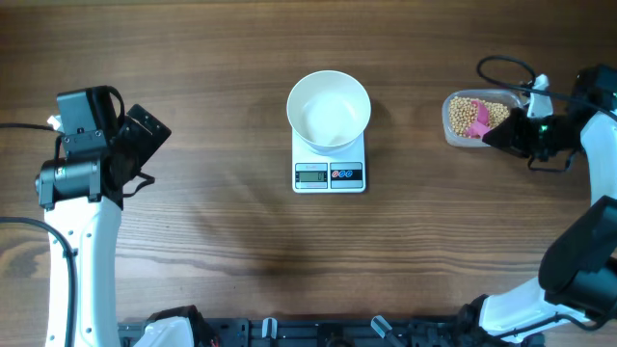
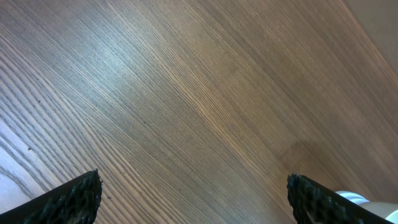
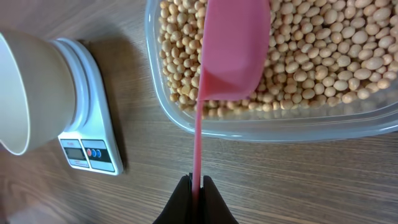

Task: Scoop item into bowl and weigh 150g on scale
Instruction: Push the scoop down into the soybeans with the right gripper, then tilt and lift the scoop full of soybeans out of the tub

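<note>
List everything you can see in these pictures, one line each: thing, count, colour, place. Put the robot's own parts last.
bowl: one, white, on the scale, mid-table
scale: one, white with grey display, under the bowl
beans: many, tan-yellow, in the tub
tub: one, clear, on the table at the robot's right
scoop: one, pink, head over the beans
table: one, brown wood
left gripper: one, black, open over bare wood
right gripper: one, black, shut on the scoop's handle

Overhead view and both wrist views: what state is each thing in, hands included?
bowl: empty, upright on the scale.
scale: display unreadable.
tub: lidless, holding beans.
scoop: handle gripped, head over the beans.
left hand: open, empty.
right hand: shut on scoop.
</note>
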Controlling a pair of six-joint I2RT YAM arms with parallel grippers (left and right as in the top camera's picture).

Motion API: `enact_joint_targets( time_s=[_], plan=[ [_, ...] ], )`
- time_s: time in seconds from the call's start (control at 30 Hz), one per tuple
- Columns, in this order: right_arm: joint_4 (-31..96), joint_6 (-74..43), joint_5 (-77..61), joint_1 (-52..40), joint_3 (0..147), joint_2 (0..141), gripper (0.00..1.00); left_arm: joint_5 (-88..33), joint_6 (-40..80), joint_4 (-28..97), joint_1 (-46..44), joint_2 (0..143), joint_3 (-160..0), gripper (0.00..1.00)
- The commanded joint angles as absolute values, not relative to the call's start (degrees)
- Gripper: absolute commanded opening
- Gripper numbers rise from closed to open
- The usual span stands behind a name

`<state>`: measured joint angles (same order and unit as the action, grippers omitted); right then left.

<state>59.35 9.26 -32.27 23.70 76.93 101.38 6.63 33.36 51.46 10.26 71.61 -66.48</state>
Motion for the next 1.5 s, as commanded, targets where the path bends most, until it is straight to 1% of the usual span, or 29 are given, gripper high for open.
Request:
enact_joint_targets(
  time_s=[0.0, 0.27, 0.43, 0.53, 0.77, 1.07, 1.33, 1.47],
  plan=[
    [59.64, 10.46, -37.71, 24.69, 76.36, 103.31, 0.04, 7.38, 33.3, 51.55, 10.63, 71.79, -66.43, 1.0],
    [60.75, 10.48, -39.48, 27.11, 76.36, 103.55, 0.04, 7.38, 33.28, 51.53, 10.63, 71.79, -66.43, 1.0],
    [61.04, 11.7, -45.74, 30.0, 76.36, 103.74, 0.04, 7.38, 33.28, 51.55, 10.63, 71.79, -66.43, 1.0],
    [61.78, 12.27, -46.41, 31.05, 76.36, 103.77, 0.04, 7.38, 33.3, 51.55, 10.63, 71.81, -66.43, 1.0],
    [61.71, 12.19, -46.52, 31.55, 76.36, 103.81, 0.04, 7.38, 33.3, 51.55, 10.63, 71.81, -66.43, 1.0],
    [61.87, 13.54, -53.41, 34.83, 76.36, 107.57, 0.04, 7.38, 33.3, 51.55, 10.63, 71.81, -66.43, 1.0],
    [62.24, 13.52, -54.22, 35.64, 76.36, 108.01, 0.04, 7.38, 33.28, 51.53, 10.63, 71.79, -66.43, 1.0],
    [62.0, 14.96, -57.12, 37.54, 76.36, 108.01, 0.04, 7.38, 33.28, 51.53, 10.63, 71.79, -66.43, 1.0]
  ],
)
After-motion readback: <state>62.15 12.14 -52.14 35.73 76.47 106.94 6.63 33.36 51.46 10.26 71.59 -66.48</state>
